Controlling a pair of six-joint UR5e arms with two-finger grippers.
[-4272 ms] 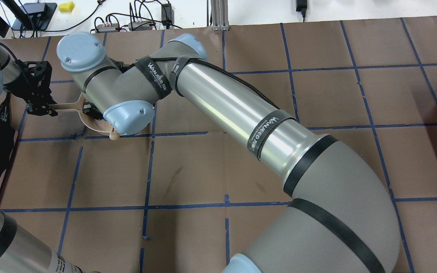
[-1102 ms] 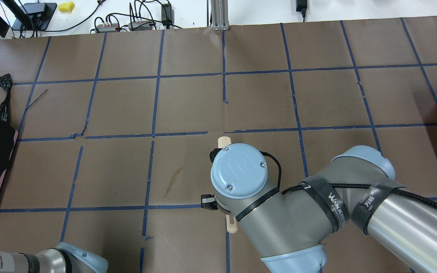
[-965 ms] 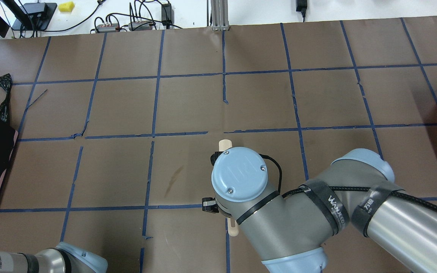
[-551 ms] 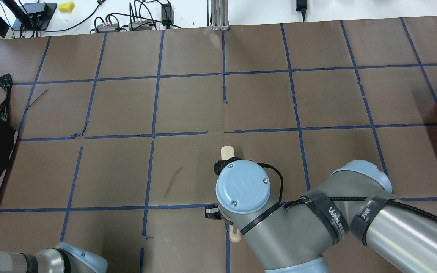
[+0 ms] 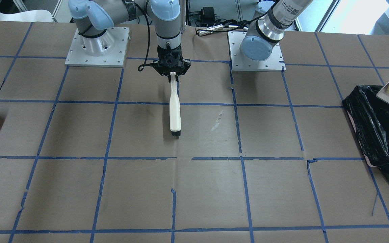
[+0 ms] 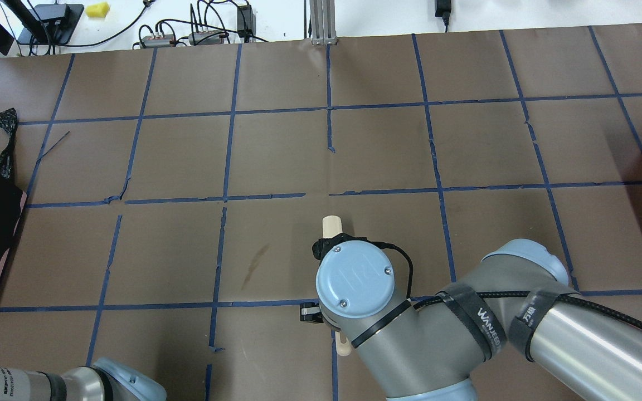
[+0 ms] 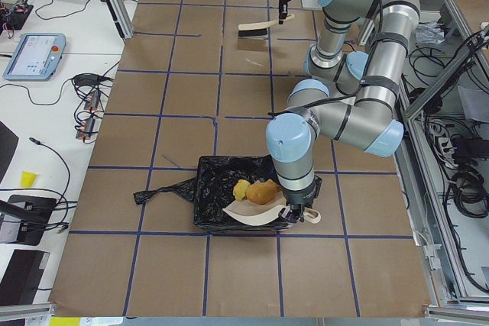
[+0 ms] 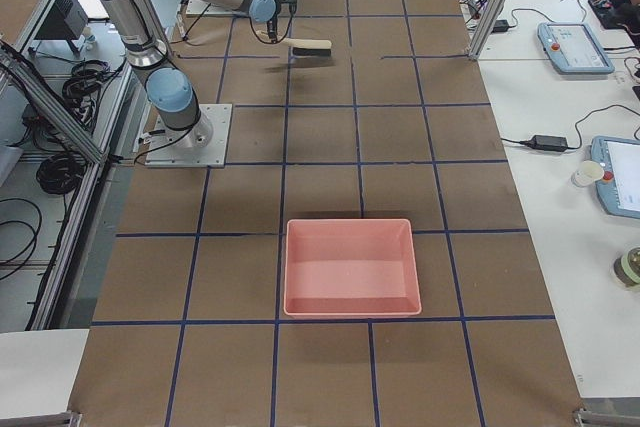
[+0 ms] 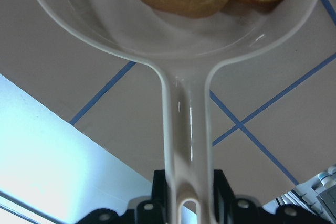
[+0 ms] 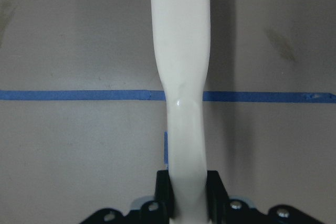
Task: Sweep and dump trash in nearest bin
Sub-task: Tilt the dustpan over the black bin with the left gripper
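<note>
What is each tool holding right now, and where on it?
Left tool grips the dustpan by the end of its handle; right tool grips the brush by its handle end.

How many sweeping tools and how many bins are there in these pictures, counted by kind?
Brush: 1
Dustpan: 1
Bin lined with a black bag: 1
Open pink bin: 1
Total: 4
</note>
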